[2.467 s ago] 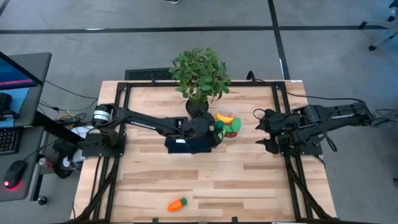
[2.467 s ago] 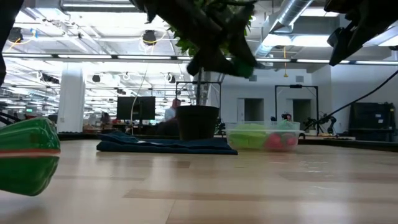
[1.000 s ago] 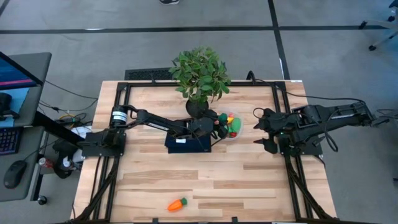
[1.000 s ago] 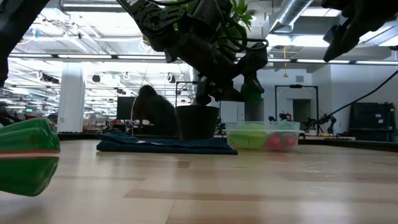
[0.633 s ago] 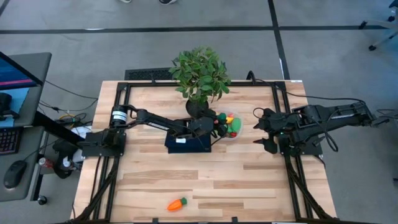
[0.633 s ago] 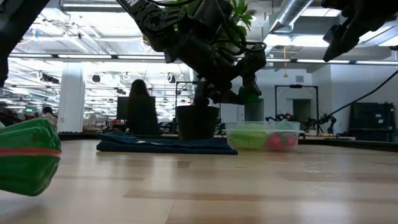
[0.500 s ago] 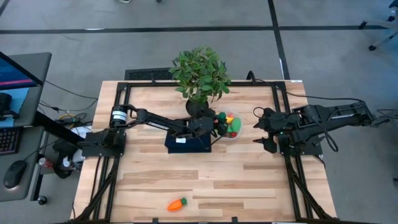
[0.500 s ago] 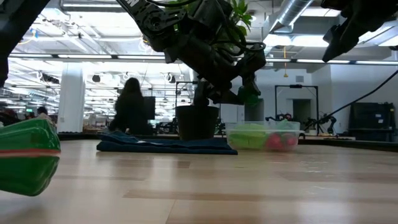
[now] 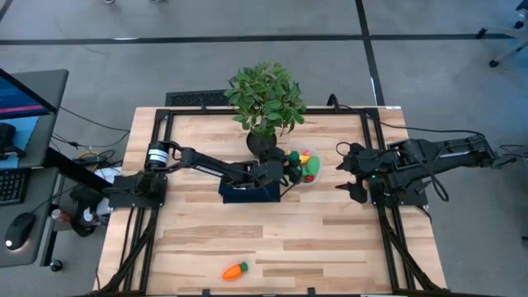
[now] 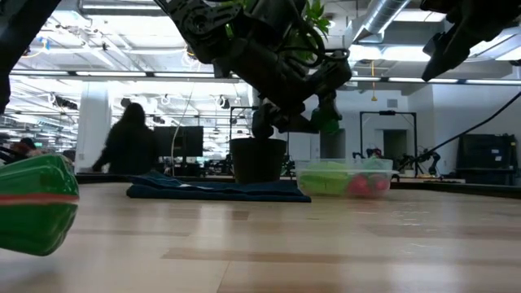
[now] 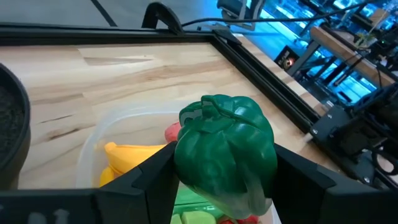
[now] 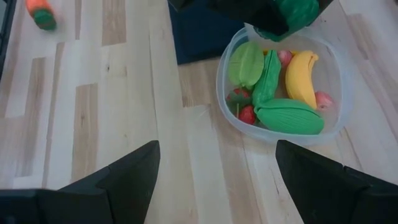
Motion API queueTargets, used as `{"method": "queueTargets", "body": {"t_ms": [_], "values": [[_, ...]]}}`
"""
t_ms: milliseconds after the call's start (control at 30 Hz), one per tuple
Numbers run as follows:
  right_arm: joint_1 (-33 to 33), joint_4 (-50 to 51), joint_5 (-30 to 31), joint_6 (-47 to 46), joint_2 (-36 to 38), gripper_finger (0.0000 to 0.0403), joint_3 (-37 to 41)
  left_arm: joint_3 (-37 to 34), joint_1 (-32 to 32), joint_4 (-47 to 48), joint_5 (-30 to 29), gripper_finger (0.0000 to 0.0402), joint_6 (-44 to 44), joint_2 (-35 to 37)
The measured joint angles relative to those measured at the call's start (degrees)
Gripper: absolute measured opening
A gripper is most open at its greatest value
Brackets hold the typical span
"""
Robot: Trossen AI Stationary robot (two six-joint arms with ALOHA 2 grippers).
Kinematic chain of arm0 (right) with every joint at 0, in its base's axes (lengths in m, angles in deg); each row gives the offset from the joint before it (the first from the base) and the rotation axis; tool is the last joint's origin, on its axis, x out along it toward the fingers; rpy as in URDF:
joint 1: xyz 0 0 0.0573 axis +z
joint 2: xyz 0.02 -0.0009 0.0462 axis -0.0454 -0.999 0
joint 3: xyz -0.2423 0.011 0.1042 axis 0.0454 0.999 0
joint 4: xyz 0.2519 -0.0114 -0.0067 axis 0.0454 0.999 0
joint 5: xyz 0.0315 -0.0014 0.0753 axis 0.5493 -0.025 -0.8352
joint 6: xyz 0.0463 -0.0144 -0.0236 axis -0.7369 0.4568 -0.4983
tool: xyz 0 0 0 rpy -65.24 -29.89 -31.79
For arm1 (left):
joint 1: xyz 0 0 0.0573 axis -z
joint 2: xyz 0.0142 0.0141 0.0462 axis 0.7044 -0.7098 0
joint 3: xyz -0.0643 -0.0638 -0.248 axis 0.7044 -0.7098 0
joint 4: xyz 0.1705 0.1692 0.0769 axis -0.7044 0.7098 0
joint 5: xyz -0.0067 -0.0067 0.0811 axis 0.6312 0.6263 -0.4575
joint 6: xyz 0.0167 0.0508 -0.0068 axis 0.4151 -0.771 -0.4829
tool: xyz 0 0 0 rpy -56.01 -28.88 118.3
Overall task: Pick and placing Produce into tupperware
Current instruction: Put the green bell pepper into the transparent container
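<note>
Left gripper [image 11: 221,180] clamps green pepper [image 11: 225,149] by its sides, above tupperware [image 12: 230,106]; pepper light, rigid, glossy, slip-prone; right gripper [image 9: 346,175] empty, jaws wide.

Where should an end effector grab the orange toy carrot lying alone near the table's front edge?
Grip the small orange plastic carrot with the green top across its orange body, coming straight down. It lies flat on the bare wooden table, green top toward the right-arm side, with nothing beside it, so fingers probably fit either side.
</note>
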Motion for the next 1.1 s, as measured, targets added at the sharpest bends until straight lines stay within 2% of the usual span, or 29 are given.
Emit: {"method": "queueTargets", "body": {"t_ms": [133, 267, 533, 667, 833, 1100], "values": [[0.00, 0.01, 1.55, 0.01, 0.02, 0.0315, 0.00, 0.18, -0.02, -1.00, -1.45, 0.0203, 0.73, -0.65], [0.00, -0.20, 1.58, 0.23, 0.02, 0.0315, 0.00, 3.72, 0.48, -3.02, 0.38, 0.0203, 0.76, -4.82], [0.02, 0.72, 1.42, -1.48, 0.01, 0.0315, -0.02, 12.71, 1.26, 7.31, 0.03, 0.0203, -3.41, -8.33], [0.02, 0.73, 1.38, -1.49, 0.00, 0.0315, -0.02, 13.03, 0.35, 10.60, -1.52, 0.0203, -3.58, -8.37], [0.01, 0.73, 1.38, -1.21, 0.02, 0.0315, -0.02, 13.07, -0.89, 12.41, 3.52, 0.0203, 0.05, -8.37], [0.02, 0.70, 1.36, -0.53, 0.00, 0.0315, -0.02, 13.06, -0.98, 12.09, 5.92, 0.0203, -0.83, -8.37]]}}
